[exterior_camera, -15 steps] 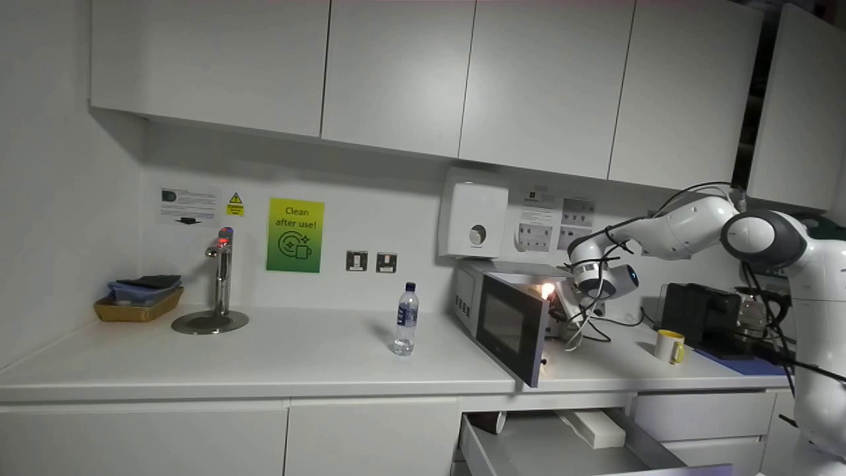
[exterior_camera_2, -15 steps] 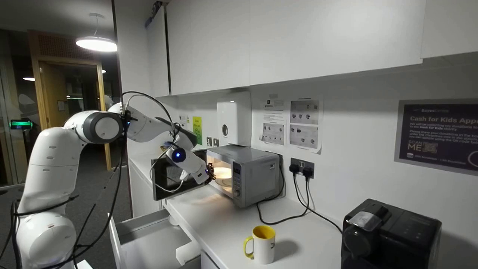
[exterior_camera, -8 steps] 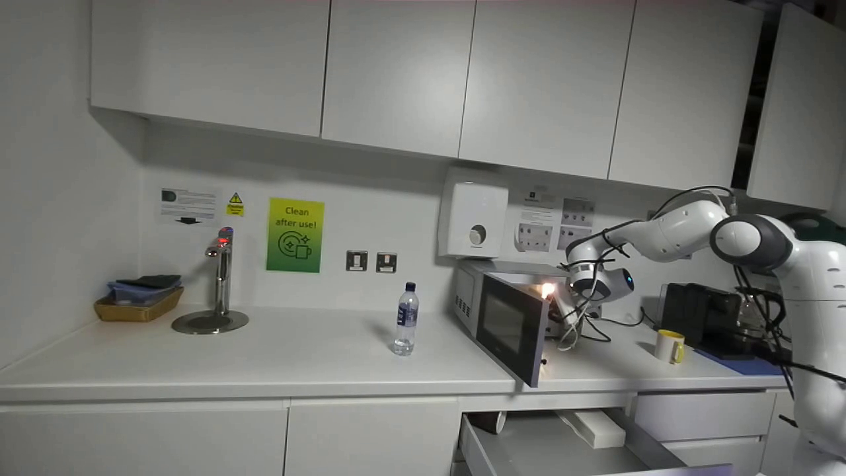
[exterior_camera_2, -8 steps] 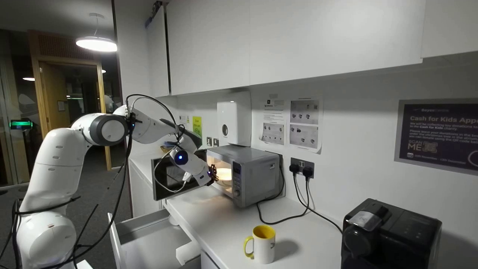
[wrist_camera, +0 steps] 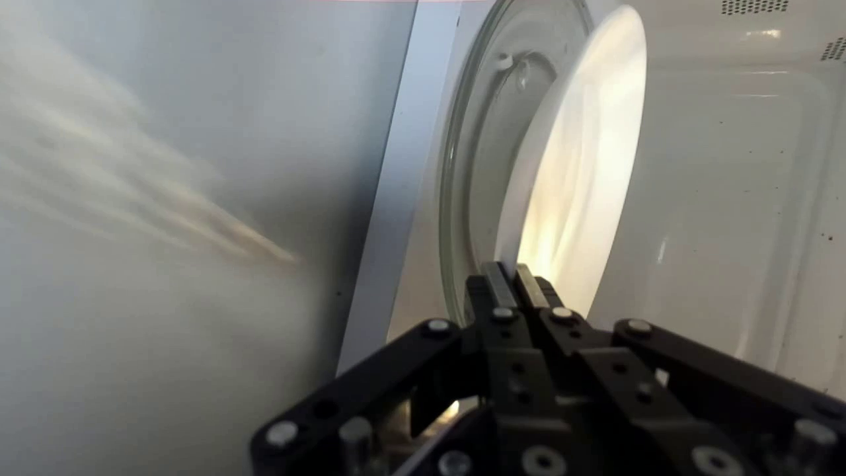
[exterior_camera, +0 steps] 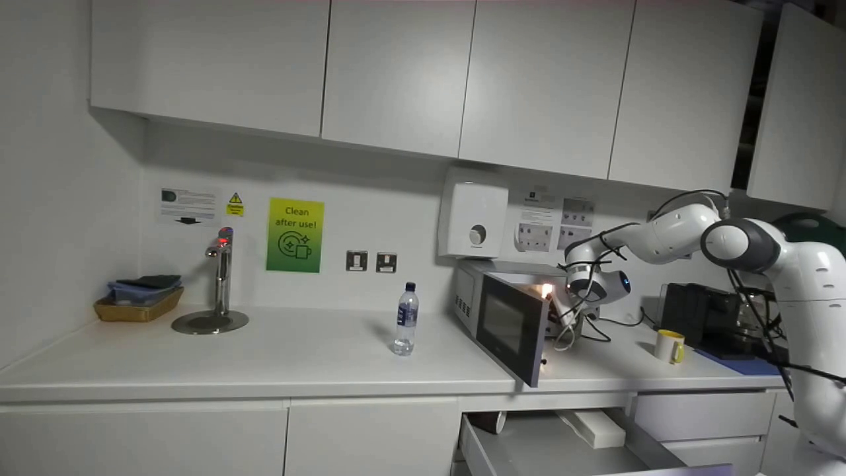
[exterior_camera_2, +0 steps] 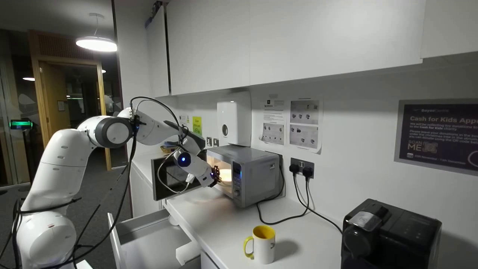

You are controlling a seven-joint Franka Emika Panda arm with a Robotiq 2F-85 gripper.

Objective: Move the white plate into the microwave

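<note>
The silver-grey microwave stands on the counter in both exterior views [exterior_camera: 466, 291] [exterior_camera_2: 259, 179], its dark glass door [exterior_camera_2: 164, 186] swung open and a warm light inside. In the wrist view, my gripper [wrist_camera: 513, 277] is shut on the near rim of the white plate [wrist_camera: 581, 165]. The plate is inside the microwave, over the round glass turntable [wrist_camera: 462, 172]; I cannot tell whether they touch. In an exterior view, my gripper [exterior_camera_2: 217, 176] is at the microwave's opening and the lit plate [exterior_camera_2: 226, 174] shows beyond it. The open door partly hides the gripper in an exterior view.
The open door [exterior_camera: 512, 324] stands close beside the arm. An open drawer [exterior_camera_2: 149, 239] lies below. A yellow-white mug [exterior_camera_2: 264, 244], a black coffee machine [exterior_camera_2: 388, 235] and a water bottle [exterior_camera: 406, 324] stand on the counter. Cables hang along the arm.
The arm has moved forward and a little lower, bringing the gripper and the plate further into the microwave. The microwave, its door and the other objects have not moved.
</note>
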